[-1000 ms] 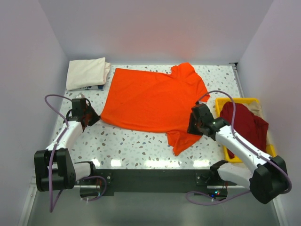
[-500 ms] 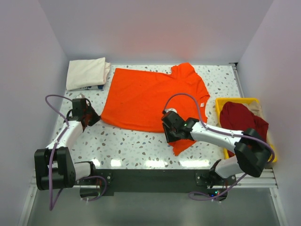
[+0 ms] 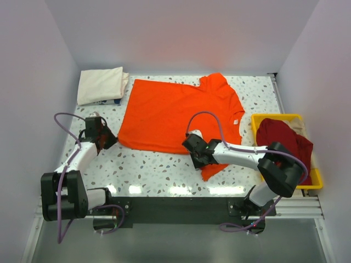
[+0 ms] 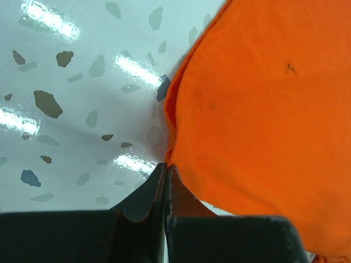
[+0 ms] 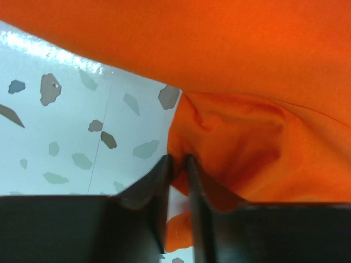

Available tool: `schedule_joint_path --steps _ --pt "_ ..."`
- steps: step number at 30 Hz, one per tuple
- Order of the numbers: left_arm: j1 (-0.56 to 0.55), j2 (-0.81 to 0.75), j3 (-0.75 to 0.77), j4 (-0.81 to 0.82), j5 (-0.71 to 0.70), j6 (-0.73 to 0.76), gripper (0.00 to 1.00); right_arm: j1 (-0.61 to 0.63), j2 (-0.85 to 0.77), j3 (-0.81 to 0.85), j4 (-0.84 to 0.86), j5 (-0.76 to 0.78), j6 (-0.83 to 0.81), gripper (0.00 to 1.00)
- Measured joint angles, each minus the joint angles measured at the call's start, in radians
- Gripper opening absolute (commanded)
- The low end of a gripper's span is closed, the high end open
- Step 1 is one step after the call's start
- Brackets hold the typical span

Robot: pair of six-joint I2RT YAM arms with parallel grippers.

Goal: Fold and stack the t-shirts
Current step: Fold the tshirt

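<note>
The bright orange t-shirt (image 3: 175,112) lies spread flat in the middle of the table. My left gripper (image 3: 111,138) is shut on its near left corner, which shows pinched between the jaws in the left wrist view (image 4: 166,166). My right gripper (image 3: 194,156) is at the near sleeve, closing on a fold of orange cloth (image 5: 219,131) in the right wrist view (image 5: 178,160). The cream t-shirt (image 3: 101,85) lies folded at the back left. The dark red t-shirt (image 3: 282,143) lies crumpled in the yellow tray (image 3: 258,118).
The table (image 3: 153,167) is white with grey specks and has walls on the left, back and right. The yellow tray stands at the right edge. A small dark item (image 3: 112,101) peeks out under the cream shirt.
My right arm has swung left from beside the tray along the shirt's near edge and is now closing on the inner side of the near sleeve. My left gripper has hardly moved.
</note>
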Motion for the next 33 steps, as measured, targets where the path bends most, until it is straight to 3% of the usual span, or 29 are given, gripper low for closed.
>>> schedule_joint_path --steps 3,5,14,20,23,24,26,27,29,33 --pt "0.0 0.0 -0.005 0.0 0.003 0.0 0.0 0.0 0.0 0.003 -0.01 0.027 -0.002 0.02" --pt "0.0 0.0 -0.005 0.001 0.006 0.0 0.0 -0.001 -0.003 0.011 -0.029 0.034 -0.01 0.0" --pt "0.0 0.0 -0.006 0.004 0.023 -0.004 0.0 -0.119 -0.228 0.068 -0.146 -0.149 -0.087 0.0" --pt "0.0 0.0 -0.012 0.016 0.037 -0.016 0.0 -0.171 -0.261 0.08 -0.153 -0.323 -0.109 0.0" --pt "0.0 0.0 -0.021 0.031 0.043 -0.023 0.0 -0.172 -0.219 0.08 -0.125 -0.415 -0.103 0.13" --pt "0.0 0.0 -0.024 0.032 0.044 -0.024 0.0 -0.172 -0.199 0.079 -0.109 -0.44 -0.096 0.27" --pt "0.0 0.0 -0.03 0.034 0.045 -0.024 0.0 -0.171 -0.161 0.074 -0.074 -0.465 -0.077 0.39" --pt "0.0 0.0 -0.031 0.035 0.045 -0.024 0.0 -0.171 -0.15 0.066 -0.058 -0.465 -0.068 0.49" --pt "0.0 0.0 -0.033 0.04 0.047 -0.024 0.0 -0.169 -0.158 0.045 -0.05 -0.448 -0.049 0.58" --pt "0.0 0.0 -0.042 0.056 0.049 -0.027 0.0 -0.166 -0.286 0.004 -0.102 -0.285 0.019 0.62"
